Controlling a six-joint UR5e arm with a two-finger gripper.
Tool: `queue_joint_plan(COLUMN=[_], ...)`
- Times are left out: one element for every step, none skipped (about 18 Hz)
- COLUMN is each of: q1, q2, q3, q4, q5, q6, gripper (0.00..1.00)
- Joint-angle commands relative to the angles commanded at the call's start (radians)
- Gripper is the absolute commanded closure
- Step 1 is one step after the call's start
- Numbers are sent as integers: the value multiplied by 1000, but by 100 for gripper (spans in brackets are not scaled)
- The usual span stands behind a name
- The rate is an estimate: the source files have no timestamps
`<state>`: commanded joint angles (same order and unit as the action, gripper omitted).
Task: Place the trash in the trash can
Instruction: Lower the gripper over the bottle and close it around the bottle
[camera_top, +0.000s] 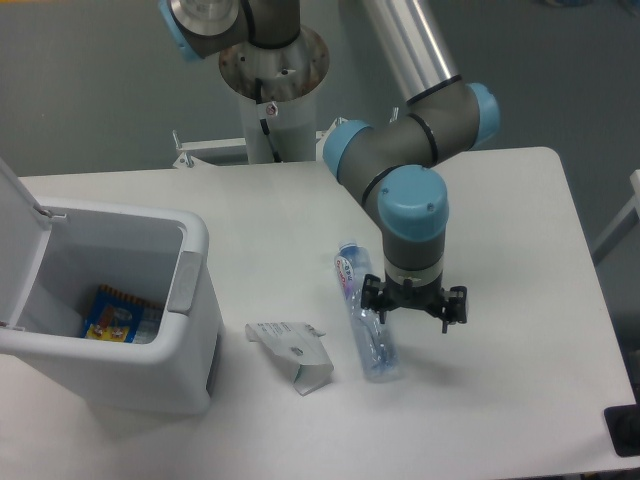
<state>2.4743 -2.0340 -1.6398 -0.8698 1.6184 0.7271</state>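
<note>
Trash: bottle (365, 315) and carton piece (292, 354) lay on the table right of the trash can (120, 300), neither binned. Gripper (414, 303) hovered beside the bottle, fingers apparently spread, empty.

— Operator, list colours, near side first.

— I log: bottle (365, 315), clear plastic, blue-and-white label at its far end. Carton piece (293, 354) to its left, grey-white. Trash can (150, 345) at far left, white walls and lid, grey latch on front; inside I see a packet (110, 315), blue with yellow and red.

— And the arm?

— Arm (400, 150), grey links, light-blue joint caps. Gripper (414, 304), black. Table (520, 400), white.
</note>
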Motion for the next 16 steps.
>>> queue_joint_plan(q1=[-2, -5, -6, -8, -18, -26, -26, -31, -32, -34, -35, -43, -49, -54, -67, -69], q2=[-3, -6, -12, -20, -35, -43, -46, -51, -60, -74, -86, -101, -112, -117, -127, -132], q3=[0, -2, 0, 0, 0, -2, -2, 0, 8, 21, 40, 50, 57, 57, 60, 61], q4=[0, 0, 2, 0, 2, 2, 2, 2, 3, 3, 0, 0, 0, 0, 0, 2], q5=[3, 3, 3, 3, 11, 23, 31, 32, 34, 34, 34, 40, 63, 87, 107, 118], q6=[-30, -70, -95, -110, -126, -135, -141, -150, -173, -210, -242, -261, -264, -265, -268, -268], gripper=[0, 0, 0, 0, 0, 0, 0, 0, 0, 0, 0, 0, 0, 0, 0, 0])
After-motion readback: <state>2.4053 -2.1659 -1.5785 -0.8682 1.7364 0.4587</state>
